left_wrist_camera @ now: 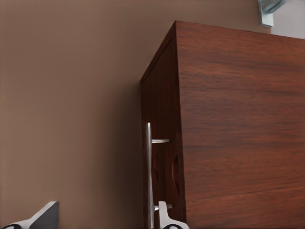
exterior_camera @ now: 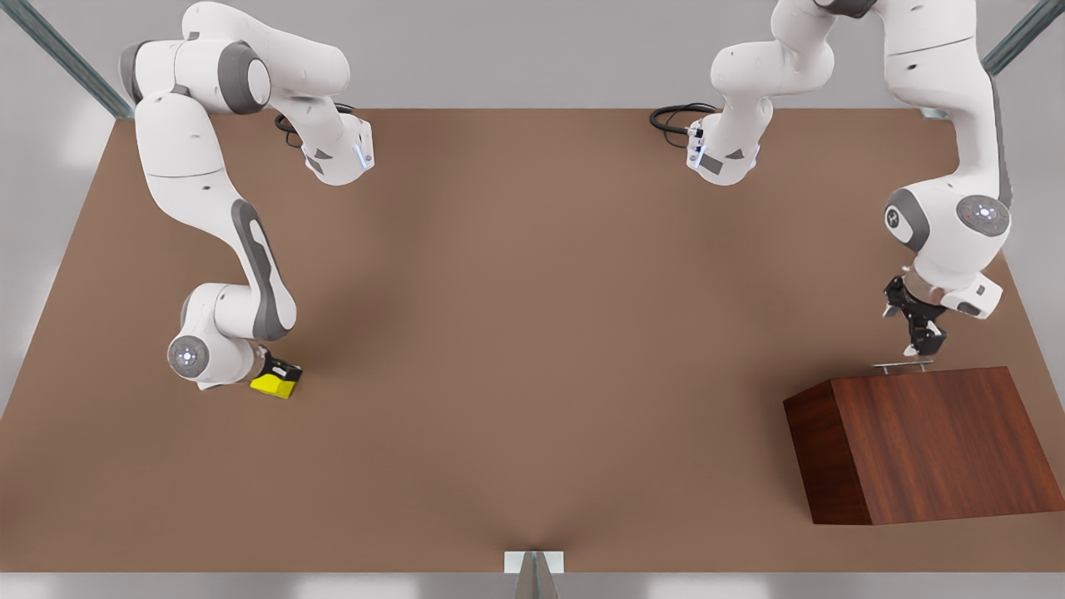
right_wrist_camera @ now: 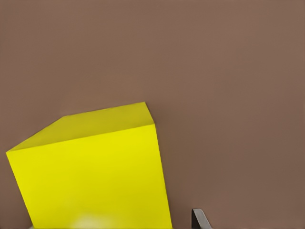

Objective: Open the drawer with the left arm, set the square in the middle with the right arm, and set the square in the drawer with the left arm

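The brown table (exterior_camera: 532,333) has 2 white robot arms over it. In the front view, the big wooden cabinet (exterior_camera: 923,445) sits at the lower right of the frame. Its thin silver handle (exterior_camera: 903,365) sticks out along the cabinet's top edge in the picture. The drawer (left_wrist_camera: 159,143) looks shut, flat with the front of the cabinet.

The left gripper (exterior_camera: 915,341) hangs at the right side of the front view, just above the handle. Its black fingers point down at the bar. In the left wrist view, the handle (left_wrist_camera: 149,174) runs up the lower middle of the frame, and 2 pale fingertips (left_wrist_camera: 167,217) peek in at the bottom edge. They are spread wide, 1 on each side of the bar, and they do not squeeze it.

The right gripper (exterior_camera: 279,374) is low at the left side of the front view, down at the table. The square (exterior_camera: 274,384) is right there with it, small and bright yellow, on the table. In the right wrist view the square (right_wrist_camera: 95,176) takes up the lower left of the frame, very close. A dark fingertip (right_wrist_camera: 200,219) shows beside it at the bottom edge. I cannot tell if the fingers squeeze the square or just sit around it.
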Action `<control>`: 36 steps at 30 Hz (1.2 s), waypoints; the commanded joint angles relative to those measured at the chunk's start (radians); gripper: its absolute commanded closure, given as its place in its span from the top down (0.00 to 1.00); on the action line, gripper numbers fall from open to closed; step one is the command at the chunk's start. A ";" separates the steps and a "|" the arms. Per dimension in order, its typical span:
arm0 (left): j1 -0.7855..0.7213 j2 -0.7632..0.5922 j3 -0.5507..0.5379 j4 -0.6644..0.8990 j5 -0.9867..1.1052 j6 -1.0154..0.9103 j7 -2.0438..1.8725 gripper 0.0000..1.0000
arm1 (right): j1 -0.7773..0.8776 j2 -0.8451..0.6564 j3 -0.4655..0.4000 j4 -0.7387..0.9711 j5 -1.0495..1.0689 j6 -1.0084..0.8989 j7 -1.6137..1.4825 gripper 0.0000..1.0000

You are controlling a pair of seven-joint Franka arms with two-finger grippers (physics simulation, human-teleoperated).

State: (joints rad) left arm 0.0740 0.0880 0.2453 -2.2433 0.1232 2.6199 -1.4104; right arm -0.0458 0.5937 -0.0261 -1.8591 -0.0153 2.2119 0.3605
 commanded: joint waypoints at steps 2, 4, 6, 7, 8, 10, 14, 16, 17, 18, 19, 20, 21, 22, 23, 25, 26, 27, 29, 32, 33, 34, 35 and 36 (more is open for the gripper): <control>0.006 0.001 0.000 -0.005 0.000 0.017 0.008 1.00 | 0.000 0.000 0.000 0.001 0.000 0.000 0.000 1.00; 0.013 0.006 0.000 -0.024 0.000 0.058 0.024 1.00 | -0.002 0.000 0.000 0.001 0.000 0.014 -0.012 1.00; 0.023 0.018 0.000 -0.022 0.000 0.063 0.053 1.00 | -0.003 0.000 -0.002 0.004 -0.011 0.014 -0.018 1.00; 0.023 0.038 0.000 -0.022 0.000 0.084 0.059 1.00 | -0.003 0.000 -0.002 0.008 -0.018 0.015 -0.025 1.00; 0.023 0.055 0.000 -0.022 0.000 0.107 0.059 1.00 | -0.003 0.001 -0.002 0.009 -0.018 0.019 -0.040 1.00; 0.023 0.079 0.000 -0.021 0.000 0.131 0.057 1.00 | -0.003 0.006 -0.003 0.009 -0.018 0.038 -0.041 1.00; 0.035 0.108 0.000 -0.019 0.001 0.169 0.059 1.00 | -0.006 0.012 -0.005 0.008 -0.018 0.078 -0.072 1.00; 0.041 0.111 0.000 -0.018 0.001 0.169 0.061 1.00 | -0.006 0.012 -0.003 0.008 -0.018 0.078 -0.071 1.00; 0.041 0.113 0.002 -0.016 0.001 0.170 0.061 1.00 | -0.006 0.012 -0.005 0.009 -0.018 0.080 -0.072 1.00; 0.043 0.116 0.000 -0.016 0.001 0.184 0.061 1.00 | -0.006 0.012 -0.003 0.009 -0.018 0.080 -0.071 1.00; 0.043 0.115 0.002 -0.016 0.001 0.190 0.061 1.00 | -0.008 0.012 -0.003 0.009 -0.018 0.080 -0.071 1.00; 0.046 0.116 0.000 -0.015 0.001 0.192 0.061 1.00 | -0.006 0.012 -0.005 0.009 -0.020 0.080 -0.072 0.97; 0.047 0.116 0.000 -0.013 0.001 0.192 0.059 1.00 | -0.008 0.011 -0.003 0.009 -0.018 0.080 -0.074 0.89; 0.049 0.119 0.002 -0.012 0.001 0.192 0.061 1.00 | -0.008 0.011 -0.003 0.009 -0.018 0.080 -0.072 0.88; 0.049 0.124 0.000 -0.010 0.003 0.198 0.061 1.00 | -0.009 0.011 -0.003 0.009 -0.018 0.078 -0.074 0.88; 0.049 0.134 0.000 -0.010 0.003 0.204 0.059 1.00 | -0.011 0.012 -0.003 0.009 -0.018 0.078 -0.072 0.83; 0.049 0.144 0.000 -0.010 0.003 0.204 0.060 1.00 | -0.011 0.012 -0.003 0.011 -0.018 0.077 -0.072 0.83; 0.050 0.148 0.000 -0.010 0.003 0.206 0.059 1.00 | -0.011 0.012 -0.003 0.011 -0.018 0.075 -0.071 0.84; 0.050 0.161 0.000 -0.010 0.004 0.213 0.059 1.00 | -0.011 0.012 -0.003 0.008 -0.018 0.072 -0.071 0.92; 0.056 0.162 0.000 -0.010 0.004 0.218 0.059 1.00 | -0.011 0.014 -0.003 0.008 -0.018 0.077 -0.078 0.85; 0.056 0.162 0.000 -0.010 0.004 0.218 0.059 1.00 | -0.011 0.014 -0.003 0.009 -0.018 0.077 -0.080 0.82; 0.056 0.162 0.000 -0.010 0.004 0.215 0.059 1.00 | -0.011 0.014 -0.003 0.011 -0.018 0.077 -0.080 0.80; 0.056 0.161 0.000 -0.010 0.004 0.209 0.059 1.00 | -0.011 0.014 -0.003 0.012 -0.018 0.077 -0.081 0.74; 0.056 0.156 0.000 -0.010 0.003 0.203 0.057 1.00 | -0.011 0.014 -0.003 0.012 -0.018 0.077 -0.081 0.75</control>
State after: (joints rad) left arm 0.1304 0.2428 0.2454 -2.2548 0.1266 2.8227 -1.3530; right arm -0.0568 0.6075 -0.0291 -1.8469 -0.0338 2.2887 0.2792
